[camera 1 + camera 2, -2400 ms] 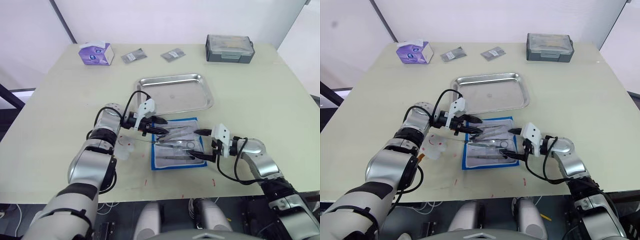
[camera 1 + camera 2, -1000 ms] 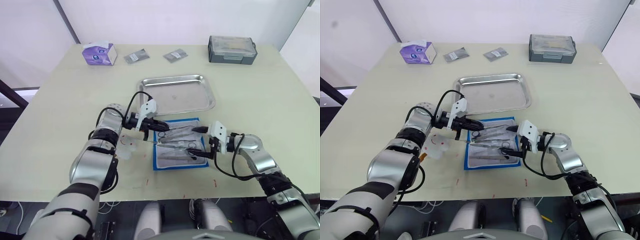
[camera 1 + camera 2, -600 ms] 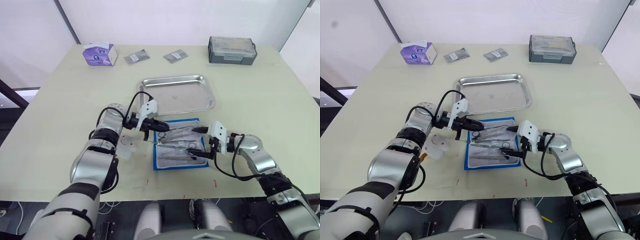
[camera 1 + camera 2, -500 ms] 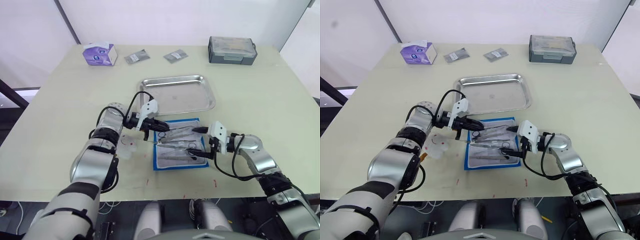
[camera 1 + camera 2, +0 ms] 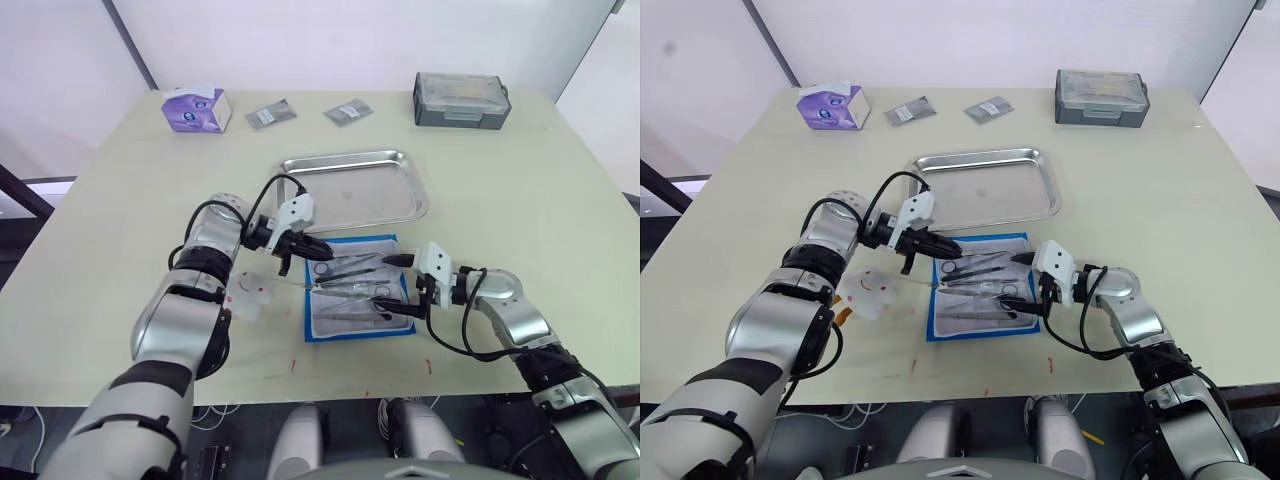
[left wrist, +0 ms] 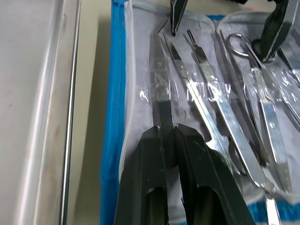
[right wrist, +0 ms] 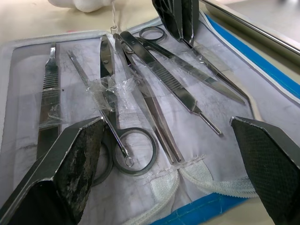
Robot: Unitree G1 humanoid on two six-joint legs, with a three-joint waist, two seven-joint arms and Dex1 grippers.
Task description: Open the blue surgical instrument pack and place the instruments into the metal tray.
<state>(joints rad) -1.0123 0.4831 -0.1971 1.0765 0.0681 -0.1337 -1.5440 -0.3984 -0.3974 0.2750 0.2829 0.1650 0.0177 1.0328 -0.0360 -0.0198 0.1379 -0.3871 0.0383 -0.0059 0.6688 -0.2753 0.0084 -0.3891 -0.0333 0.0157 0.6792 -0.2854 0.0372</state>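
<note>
Left claw [image 6: 168, 140] was pinched nearly closed on one flat instrument [image 6: 161, 101], gripping its end over the pack's left side. Right claw [image 7: 173, 154] was spread wide with nothing in it, hovering just above the right edge of the blue surgical instrument pack [image 5: 312, 325].

I saw the pack lying open on the worktop [image 5: 520, 190], grey lining up, near the front edge at centre. The instruments [image 7: 140, 89] lay side by side in the lining under clear strips: ring-handled scissors [image 7: 117, 136], tweezers, a few slim handles. The pinched one was angled over the rest.

The metal tray [image 5: 352, 187] sat just behind the pack, apart from it, nothing in it.

Further out: a small white plush toy just left of the pack. Along the back edge, a purple tissue box [image 5: 195, 107] towards the left corner, two small grey packets [image 5: 268, 114] in the middle, a dark grey box [image 5: 460, 98] towards the right corner.
</note>
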